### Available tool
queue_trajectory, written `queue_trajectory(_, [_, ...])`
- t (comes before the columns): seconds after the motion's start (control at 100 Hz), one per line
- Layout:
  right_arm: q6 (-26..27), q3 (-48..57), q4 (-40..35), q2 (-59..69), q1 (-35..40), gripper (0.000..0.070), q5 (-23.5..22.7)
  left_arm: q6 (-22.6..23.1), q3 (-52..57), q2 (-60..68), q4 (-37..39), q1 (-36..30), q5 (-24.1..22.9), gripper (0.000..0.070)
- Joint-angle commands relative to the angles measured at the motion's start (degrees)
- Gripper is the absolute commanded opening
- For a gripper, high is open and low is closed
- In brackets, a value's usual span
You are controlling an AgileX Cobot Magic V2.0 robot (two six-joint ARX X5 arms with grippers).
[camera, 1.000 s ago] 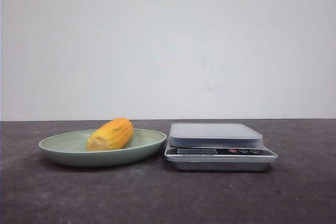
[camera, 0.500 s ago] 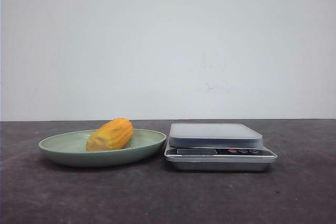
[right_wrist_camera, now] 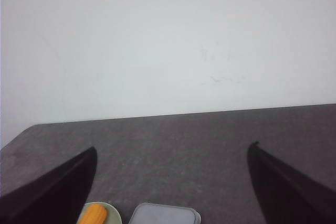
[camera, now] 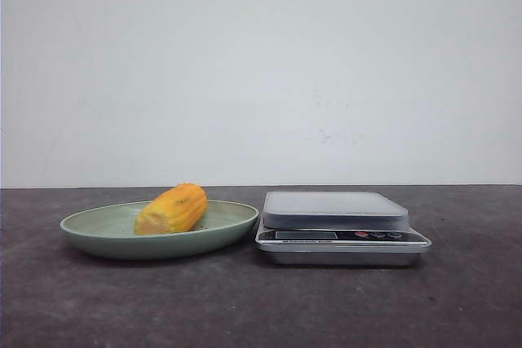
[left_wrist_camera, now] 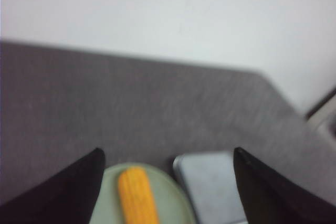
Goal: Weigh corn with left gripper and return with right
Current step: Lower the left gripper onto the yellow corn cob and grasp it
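Observation:
The yellow-orange corn (camera: 172, 209) lies in a pale green plate (camera: 98, 238) at the left of the dark table. A silver kitchen scale (camera: 338, 224) stands right beside the plate, its platform bare. No gripper shows in the front view. In the left wrist view my left gripper (left_wrist_camera: 167, 157) is open and empty, above the corn (left_wrist_camera: 138, 196), the plate (left_wrist_camera: 169, 203) and the scale (left_wrist_camera: 210, 184). In the right wrist view my right gripper (right_wrist_camera: 172, 153) is open and empty, farther back, with the corn (right_wrist_camera: 93, 215) and scale (right_wrist_camera: 164, 215) low in view.
A white wall backs the table. The table's right edge and a dark and pale object beyond it (left_wrist_camera: 324, 114) show in the left wrist view.

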Motion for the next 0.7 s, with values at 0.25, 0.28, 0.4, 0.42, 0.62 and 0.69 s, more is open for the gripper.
queue_trajectory(0.25, [-1.6, 3.0, -1.8, 0.6, 1.0, 0.058, -1.2, 3.9, 0.7, 20.5, 3.5, -9.0, -7.5, 0.0476])
queue_trajectory(0.28, [-1.7, 3.0, -2.6, 0.6, 1.0, 0.058, -1.1, 3.8, 0.7, 22.6, 3.8, -9.6, -7.9, 0.0476])
queue_trajectory(0.4, [-2.6, 3.0, -4.5, 0.7, 1.0, 0.058, -1.1, 3.8, 0.7, 30.1, 5.3, -11.1, -9.0, 0.0476])
queue_trajectory(0.42, [-2.6, 3.0, -4.7, 0.7, 1.0, 0.058, -1.0, 3.7, 0.7, 31.4, 5.7, -11.3, -9.0, 0.0476])
queue_trajectory(0.62, [-2.8, 3.0, -4.9, 0.6, 1.0, 0.058, -1.1, 2.5, 0.7, 40.2, 7.6, -13.3, -9.1, 0.0476])
queue_trajectory(0.69, [-2.8, 3.0, -4.9, 0.6, 1.0, 0.058, -1.1, 2.5, 0.7, 42.0, 7.6, -13.7, -9.8, 0.0476])
